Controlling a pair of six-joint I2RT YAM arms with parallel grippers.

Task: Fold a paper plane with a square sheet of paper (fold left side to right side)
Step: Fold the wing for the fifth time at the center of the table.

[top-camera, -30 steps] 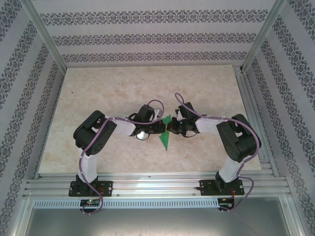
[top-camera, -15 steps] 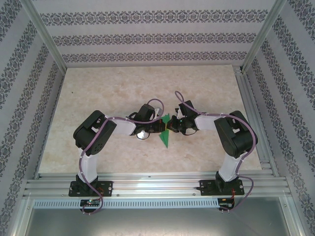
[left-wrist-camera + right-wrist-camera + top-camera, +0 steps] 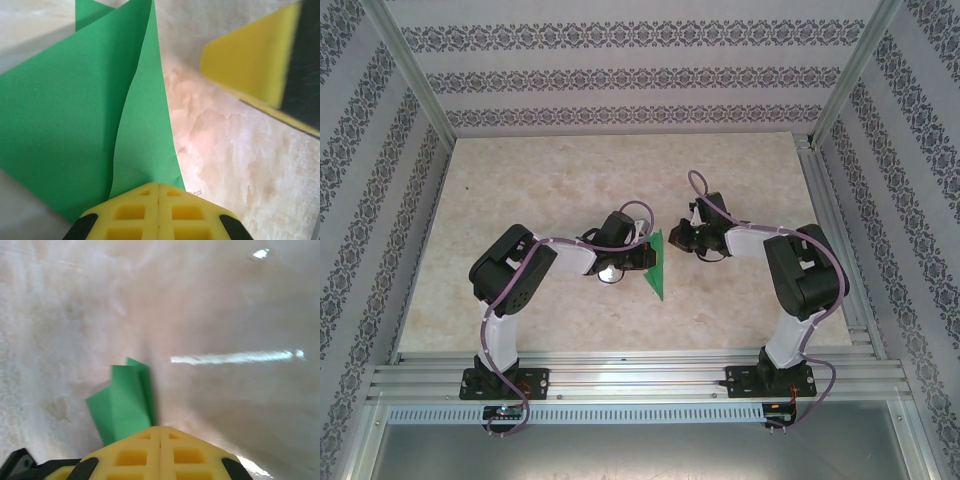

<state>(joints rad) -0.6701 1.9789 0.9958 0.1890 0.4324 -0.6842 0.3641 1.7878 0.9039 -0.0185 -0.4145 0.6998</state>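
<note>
The square sheet of paper (image 3: 657, 270) is bright green and folded into a slim pointed dart, its tip toward the near edge of the table. My left gripper (image 3: 647, 258) reaches it from the left and is shut on it. In the left wrist view the folded layers (image 3: 75, 125) fan out of the shut yellow jaws (image 3: 158, 184). My right gripper (image 3: 672, 238) is shut, holds nothing, and sits just right of the paper's far end. Its yellow finger (image 3: 250, 55) stands apart from the paper. From the right wrist, the paper (image 3: 122, 402) lies ahead-left of the shut jaws (image 3: 160, 428).
The beige marble-patterned table (image 3: 540, 180) is ringed by aluminium rails (image 3: 830, 240) and patterned walls. Both arm bases (image 3: 500, 380) are bolted at the near edge. Open tabletop lies beyond and to the left of the grippers.
My right gripper has drawn back to the right and slightly away, leaving the paper. The left gripper keeps its grip on the paper, which has barely moved.
</note>
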